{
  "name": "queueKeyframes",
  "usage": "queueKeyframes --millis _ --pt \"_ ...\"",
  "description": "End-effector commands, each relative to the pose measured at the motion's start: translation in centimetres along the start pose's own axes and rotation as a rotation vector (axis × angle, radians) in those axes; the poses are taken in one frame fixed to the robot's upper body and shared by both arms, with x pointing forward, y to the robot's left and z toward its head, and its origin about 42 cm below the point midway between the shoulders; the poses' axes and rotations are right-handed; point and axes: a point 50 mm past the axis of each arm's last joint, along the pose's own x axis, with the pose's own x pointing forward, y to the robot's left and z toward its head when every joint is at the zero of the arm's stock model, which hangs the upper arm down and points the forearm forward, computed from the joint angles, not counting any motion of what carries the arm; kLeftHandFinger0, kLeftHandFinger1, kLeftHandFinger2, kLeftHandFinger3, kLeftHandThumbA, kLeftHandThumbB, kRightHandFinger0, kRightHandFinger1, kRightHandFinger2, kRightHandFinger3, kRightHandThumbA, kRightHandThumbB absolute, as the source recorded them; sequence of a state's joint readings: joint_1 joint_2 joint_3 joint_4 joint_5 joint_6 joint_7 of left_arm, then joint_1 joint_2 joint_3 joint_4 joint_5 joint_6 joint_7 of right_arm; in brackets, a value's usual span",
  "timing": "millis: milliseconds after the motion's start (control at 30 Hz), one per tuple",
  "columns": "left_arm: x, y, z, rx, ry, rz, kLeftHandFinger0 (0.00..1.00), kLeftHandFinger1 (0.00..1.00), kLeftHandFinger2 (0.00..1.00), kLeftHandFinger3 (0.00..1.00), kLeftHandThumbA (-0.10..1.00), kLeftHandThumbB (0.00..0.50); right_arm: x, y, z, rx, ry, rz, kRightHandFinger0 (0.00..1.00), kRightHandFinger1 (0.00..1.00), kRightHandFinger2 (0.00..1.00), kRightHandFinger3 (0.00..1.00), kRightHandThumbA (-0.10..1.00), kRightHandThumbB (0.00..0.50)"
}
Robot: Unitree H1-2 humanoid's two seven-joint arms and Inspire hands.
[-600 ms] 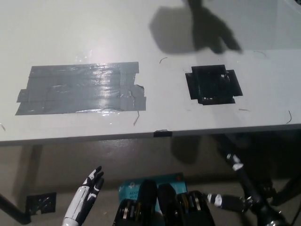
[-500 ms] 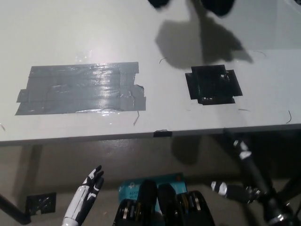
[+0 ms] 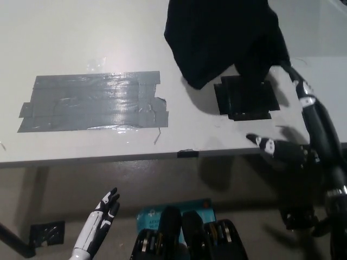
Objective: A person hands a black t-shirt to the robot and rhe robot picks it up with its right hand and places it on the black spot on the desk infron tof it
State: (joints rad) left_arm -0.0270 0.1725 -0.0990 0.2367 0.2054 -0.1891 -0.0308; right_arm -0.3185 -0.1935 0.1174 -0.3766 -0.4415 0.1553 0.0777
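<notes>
I see dim, soft-focus footage: overhead glare streaks the grey tape (image 3: pixel 92 103), the shirt (image 3: pixel 225 38) shadows the desk (image 3: pixel 81 43), and below the desk is murky.

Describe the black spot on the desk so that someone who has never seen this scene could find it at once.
Start with the pale desk that fills the upper part of the head view. Two taped patches lie on it: a wide grey tape patch on the left and a small black square on the right, near the front edge, just under the hanging black t-shirt. It is the darker, smaller and squarer of the two patches.
</notes>
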Motion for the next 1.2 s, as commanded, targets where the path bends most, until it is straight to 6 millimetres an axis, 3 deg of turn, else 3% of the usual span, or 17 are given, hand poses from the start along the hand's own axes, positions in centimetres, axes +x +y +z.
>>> queueKeyframes --millis 0,100,433,733,933,1167 --pt "0.8 0.8 1.0 0.003 -0.062 0.029 1.00 1.00 1.00 1.00 1.00 0.500 3.3 -0.6 -0.2 -0.126 0.016 -0.043 1.00 1.00 1.00 1.00 1.00 0.399" --pt "0.8 1.0 1.1 0.005 -0.066 0.029 1.00 1.00 1.00 1.00 1.00 0.500 5.0 0.0 -1.3 -0.151 0.050 -0.060 1.00 1.00 1.00 1.00 1.00 0.422" --pt "1.8 1.2 1.7 0.018 -0.088 0.024 1.00 1.00 1.00 1.00 1.00 0.500 9.8 0.7 -5.2 -0.224 0.148 -0.067 1.00 1.00 1.00 1.00 1.00 0.416" --pt "2.3 1.5 2.2 0.023 -0.097 0.022 1.00 1.00 1.00 1.00 1.00 0.500 12.0 -0.5 -4.8 -0.284 0.146 -0.110 1.00 1.00 1.00 1.00 1.00 0.411" --pt "2.7 1.7 2.5 0.033 -0.102 0.019 1.00 1.00 1.00 1.00 1.00 0.500 11.5 -2.3 -3.7 -0.309 0.108 -0.178 1.00 1.00 1.00 1.00 1.00 0.402" --pt "2.8 1.9 2.6 0.038 -0.106 0.016 1.00 1.00 1.00 1.00 1.00 0.497 11.1 -3.0 -2.6 -0.296 0.078 -0.214 1.00 1.00 1.00 1.00 1.00 0.398"
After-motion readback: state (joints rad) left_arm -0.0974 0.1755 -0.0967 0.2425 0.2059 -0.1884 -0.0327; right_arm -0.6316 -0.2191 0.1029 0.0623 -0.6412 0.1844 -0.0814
